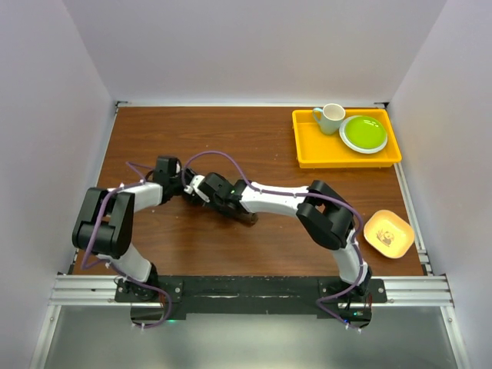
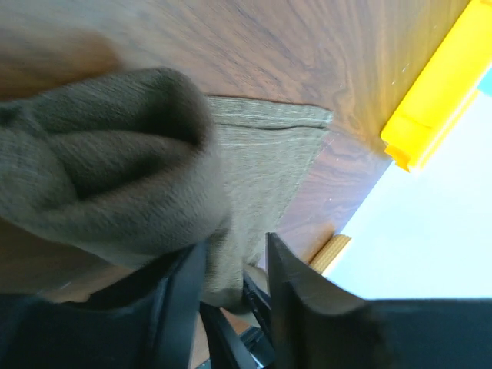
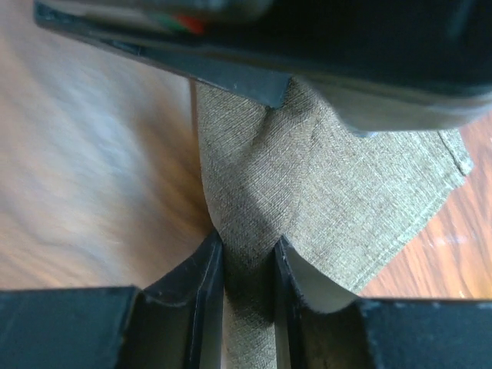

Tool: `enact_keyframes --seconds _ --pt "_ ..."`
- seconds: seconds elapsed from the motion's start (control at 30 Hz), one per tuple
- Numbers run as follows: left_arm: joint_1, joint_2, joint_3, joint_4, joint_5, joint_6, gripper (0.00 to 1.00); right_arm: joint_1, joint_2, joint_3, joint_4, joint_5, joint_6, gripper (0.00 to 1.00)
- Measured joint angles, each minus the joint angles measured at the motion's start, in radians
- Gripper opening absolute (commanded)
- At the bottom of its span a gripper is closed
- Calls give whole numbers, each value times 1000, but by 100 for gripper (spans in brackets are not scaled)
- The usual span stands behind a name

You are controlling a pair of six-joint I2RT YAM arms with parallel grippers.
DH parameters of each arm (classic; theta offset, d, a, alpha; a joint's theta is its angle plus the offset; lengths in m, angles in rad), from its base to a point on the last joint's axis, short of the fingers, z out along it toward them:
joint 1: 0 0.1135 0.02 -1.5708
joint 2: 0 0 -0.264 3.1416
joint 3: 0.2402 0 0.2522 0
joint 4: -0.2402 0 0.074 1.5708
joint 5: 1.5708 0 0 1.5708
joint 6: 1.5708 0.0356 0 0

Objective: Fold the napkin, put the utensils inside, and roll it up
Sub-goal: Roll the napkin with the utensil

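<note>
Our right gripper (image 3: 247, 296) has its fingers pressed together on a narrow strip of the napkin (image 3: 323, 192), at the bottom centre of the right wrist view. From that pinch the olive-brown cloth fans upward and to the right, and its hemmed corner reaches the right edge over the wooden table (image 3: 92, 169).

In the left wrist view our left gripper (image 2: 231, 300) is opening by a fold of the same cloth at the bottom centre. A thick bunch bulges to the upper left, and a flat hemmed part stretches right over the wood.

From above, we see both grippers meet just left of centre, with only a dark end of the napkin showing under the right arm.

A yellow tray (image 1: 346, 160) in the upper right holds a cup (image 1: 332, 117) and a green plate (image 1: 364, 132). A small yellow dish (image 1: 388, 233) lies at the right edge.
</note>
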Motion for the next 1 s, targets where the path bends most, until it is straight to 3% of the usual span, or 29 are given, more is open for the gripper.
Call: enact_keyframes --seconds 0.2,0.43,0.57,0.83,1.0 --pt "75 -105 -19 -108 -36 70 59 -48 0 9 41 -219 32 7" --pt "91 -188 11 -241 -100 163 62 -283 36 53 -10 -537 103 7" --pt "92 -190 82 -290 -127 203 63 -351 98 115 -29 -715 153 8" --pt "40 -128 105 -266 -94 186 63 -430 208 94 100 -1154 357 11" --pt "-20 2 198 -365 -119 138 64 -451 249 62 186 -1293 468 11"
